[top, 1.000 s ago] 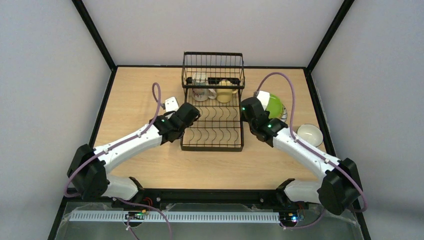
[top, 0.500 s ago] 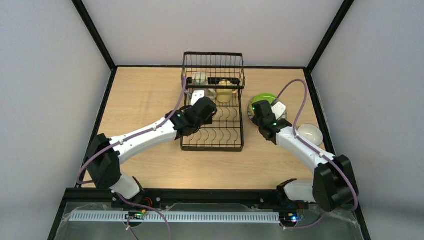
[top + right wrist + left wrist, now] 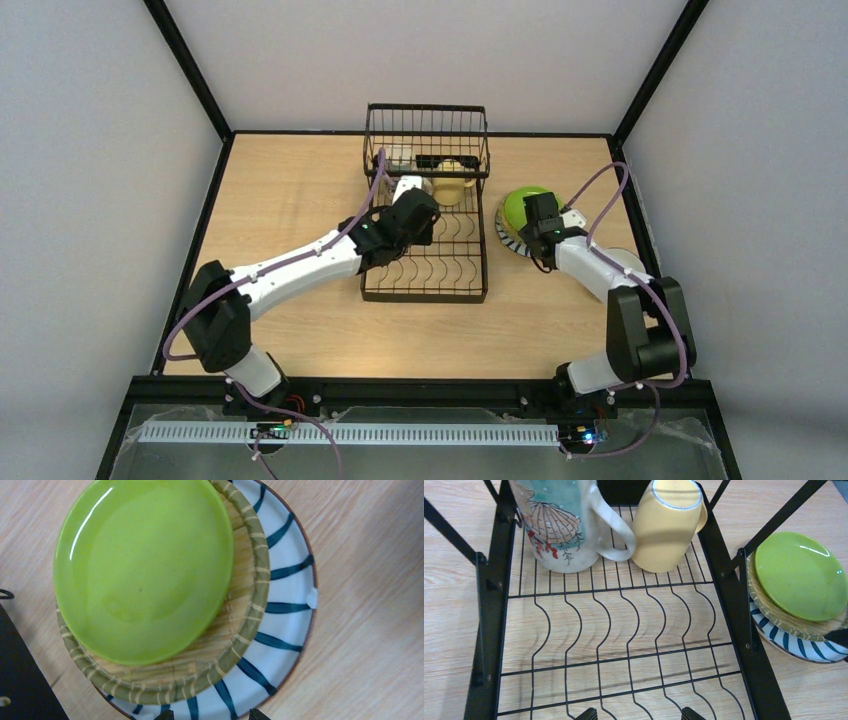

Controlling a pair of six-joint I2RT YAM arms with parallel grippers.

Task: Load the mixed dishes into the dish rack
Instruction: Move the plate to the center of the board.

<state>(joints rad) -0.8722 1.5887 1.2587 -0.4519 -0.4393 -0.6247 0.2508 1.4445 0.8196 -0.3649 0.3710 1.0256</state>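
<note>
Just right of the dish rack, the right gripper [image 3: 210, 715], wide like the left gripper [image 3: 636, 714], has been swung over 3 stacked plates [image 3: 142, 570]; pickup is expected.

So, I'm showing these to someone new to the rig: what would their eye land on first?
Probably the lime green plate, topping a tan plate and a striped-rim plate stacked on the table right of the dish rack, under the open right gripper. Then the shell-print mug and pale yellow mug side by side at the rack's far end, with the open left gripper over the rack.
</note>
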